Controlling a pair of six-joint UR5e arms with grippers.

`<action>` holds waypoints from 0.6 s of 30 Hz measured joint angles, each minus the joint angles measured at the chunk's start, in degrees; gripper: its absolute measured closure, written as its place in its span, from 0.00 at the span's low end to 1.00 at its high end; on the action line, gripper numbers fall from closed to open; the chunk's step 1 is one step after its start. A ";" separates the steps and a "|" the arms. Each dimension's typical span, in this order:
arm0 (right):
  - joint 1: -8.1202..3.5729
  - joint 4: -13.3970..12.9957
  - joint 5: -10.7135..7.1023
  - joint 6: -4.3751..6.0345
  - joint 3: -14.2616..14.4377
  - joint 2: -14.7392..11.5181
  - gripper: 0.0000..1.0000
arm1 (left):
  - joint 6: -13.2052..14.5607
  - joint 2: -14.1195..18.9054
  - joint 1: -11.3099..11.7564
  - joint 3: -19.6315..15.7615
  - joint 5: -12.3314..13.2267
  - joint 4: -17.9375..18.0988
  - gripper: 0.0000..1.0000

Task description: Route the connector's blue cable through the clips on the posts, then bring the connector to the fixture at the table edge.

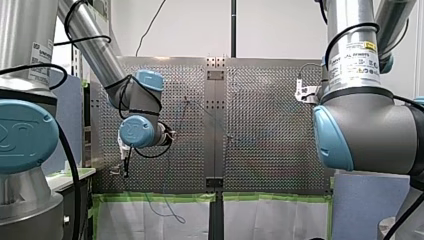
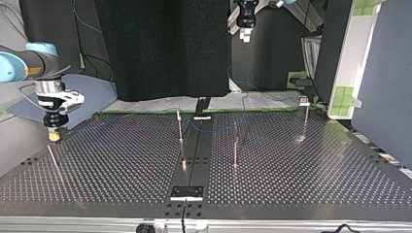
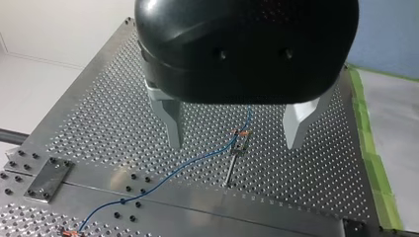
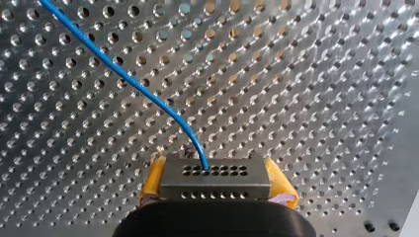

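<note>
Connector (image 4: 215, 177): right wrist view; metal block pinched by its two short ends, holed face left bare, likely so the lead exits freely.
Right gripper (image 4: 216, 183): clamped on the connector, yellow pads (image 4: 152, 180) flat against its ends.
Blue cable (image 4: 123, 76): out of the connector's upper hole row, arcing off over the perforated table (image 4: 321, 98); lifted off the surface, probably to avoid snagging.
Left gripper (image 3: 234, 143): left wrist view; metal fingers (image 3: 173, 123) spread wide, empty, well above the table; seemingly parked over the clip, ready to guide the cable.
Clip (image 3: 240, 135): on top of a thin post (image 3: 230, 169); blue cable crossing right at it, seated or merely beside cannot tell.
Plate (image 3: 49, 174): at the table edge beyond the post, likely the fixture; no connector on it.
Right arm (image 2: 19, 63): top view; right gripper low at the view's left, connector in its pads, well apart from the plate.
Posts (image 2: 235, 145): upright mid-table; left gripper high above them at the top edge, out of the cable's way.
Cable slack (image 1: 167, 215): front view; blue loop hanging past the table's near edge; gripper fingers not readable here.
Progress: routing apparently underway; delivery to the fixture not yet done.
</note>
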 joint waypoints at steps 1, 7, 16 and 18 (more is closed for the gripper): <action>-0.11 -0.10 -0.46 -0.01 0.00 0.00 1.00 | 0.00 0.00 0.02 0.00 -0.01 -0.05 0.00; -1.15 -0.43 -3.95 -0.38 -0.04 0.02 1.00 | 0.04 0.01 0.11 0.01 -0.05 -0.31 0.00; -3.46 0.28 -4.72 -1.86 -0.04 0.29 1.00 | 0.10 0.00 0.26 0.00 -0.20 -0.74 0.00; -3.92 0.42 -4.38 -2.05 -0.03 0.50 1.00 | 0.10 0.00 0.31 0.01 -0.21 -0.77 0.00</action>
